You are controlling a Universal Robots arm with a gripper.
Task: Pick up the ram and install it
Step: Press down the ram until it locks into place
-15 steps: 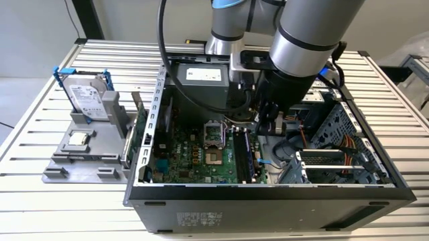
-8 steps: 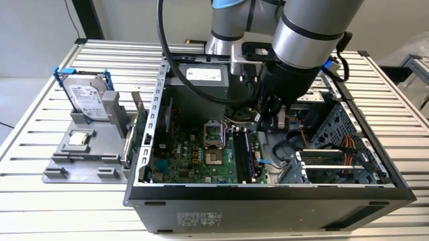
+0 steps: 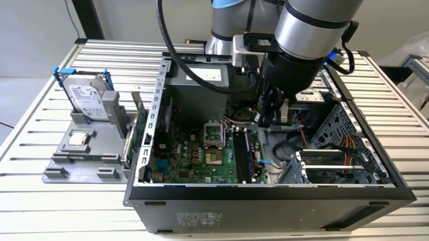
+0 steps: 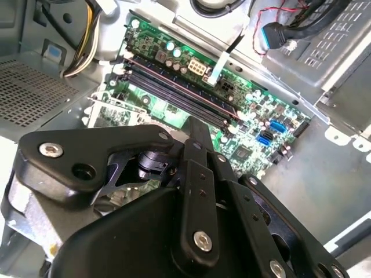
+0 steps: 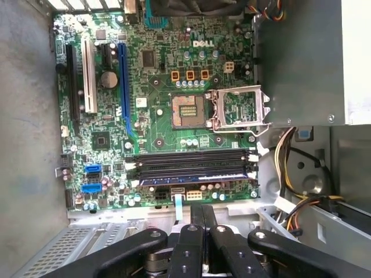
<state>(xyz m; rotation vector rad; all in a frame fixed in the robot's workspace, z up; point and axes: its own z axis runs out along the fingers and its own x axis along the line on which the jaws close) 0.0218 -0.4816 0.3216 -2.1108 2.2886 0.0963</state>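
The ram (image 5: 197,179) is a long blue-faced stick lying in the memory slot nearest the case edge, beside two dark empty slots (image 5: 191,164). In the exterior view the ram (image 3: 244,152) stands on edge in the motherboard, towards the exterior view's right of the processor socket (image 3: 213,134). My gripper (image 3: 280,118) hangs just above and beyond the far end of the slots, apart from the stick. In both wrist views its black fingers (image 5: 202,215) are pressed together with nothing between them, and the fingertip (image 4: 193,126) points at the slot row (image 4: 174,90).
The open computer case (image 3: 268,193) has a drive cage and cables at the exterior view's right. A grey holder (image 3: 77,165) at the exterior view's left carries a silver hard drive (image 3: 87,98) and a square processor chip (image 3: 80,139). A slatted metal table lies underneath.
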